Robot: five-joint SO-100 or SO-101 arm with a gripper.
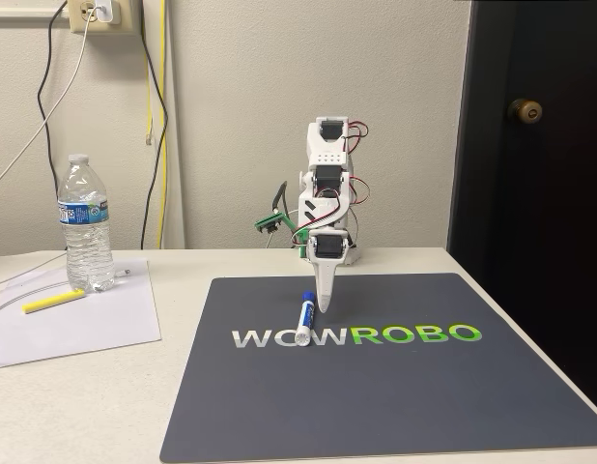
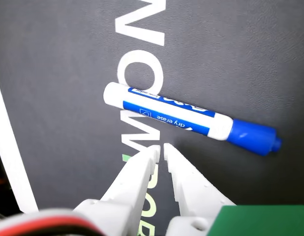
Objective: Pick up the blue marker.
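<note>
Blue marker (image 1: pixel 304 318) on dark logo mat (image 1: pixel 395 406), beige wall bkgd.

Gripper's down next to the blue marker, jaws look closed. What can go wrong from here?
1. The gripper has its jaws nearly shut beside the blue marker, not around it; descending like this would likely nudge or roll it across the mat.
2. Reopening this close, a fingertip may knock the barrel.

Fixed view: marker (image 1: pixel 305 318) lies on mat (image 1: pixel 395 406), just left of gripper (image 1: pixel 325 307), which points down behind the mat lettering. Bottle (image 1: pixel 86 224) stands far left on paper (image 1: pixel 76 324); highlighter (image 1: pixel 53 302) lies before it.
</note>
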